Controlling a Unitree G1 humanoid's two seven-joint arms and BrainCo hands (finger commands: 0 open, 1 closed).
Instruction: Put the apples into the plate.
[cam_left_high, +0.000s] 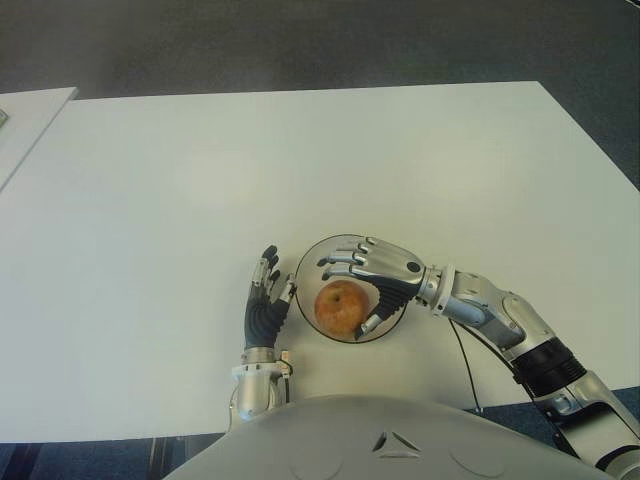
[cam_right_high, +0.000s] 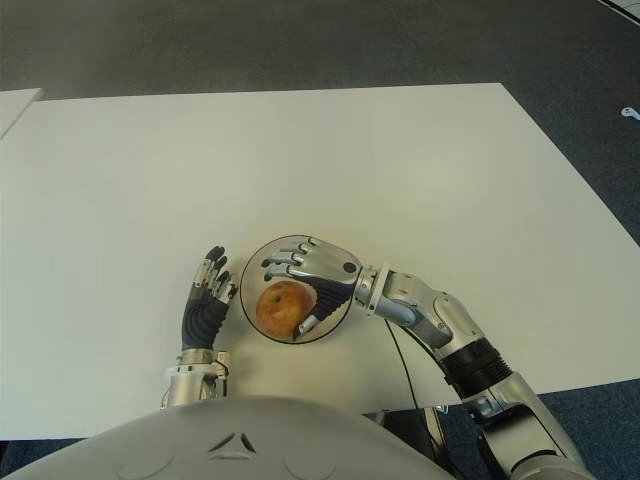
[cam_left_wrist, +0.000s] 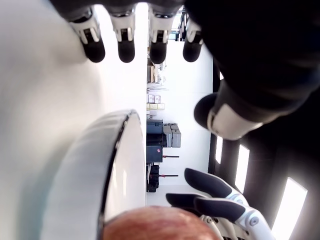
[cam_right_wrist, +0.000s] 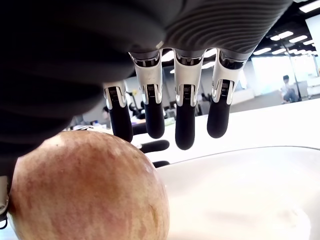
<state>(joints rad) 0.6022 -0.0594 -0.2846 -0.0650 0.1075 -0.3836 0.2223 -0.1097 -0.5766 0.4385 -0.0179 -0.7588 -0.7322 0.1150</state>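
Fingers (cam_right_wrist: 185, 120) of the right hand (cam_left_high: 375, 270) are extended and spread over the apple (cam_left_high: 340, 306), gripping nothing; judged a release, as the apple sits in the plate (cam_left_high: 312, 258) on the worktop (cam_left_high: 300, 160). Left hand (cam_left_high: 266, 305), fingers open, shows just left of the plate.

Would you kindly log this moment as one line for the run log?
apple: in plate | right hand: over plate, fingers extended above apple, no grasp | left hand: open, beside plate on its left | table: white
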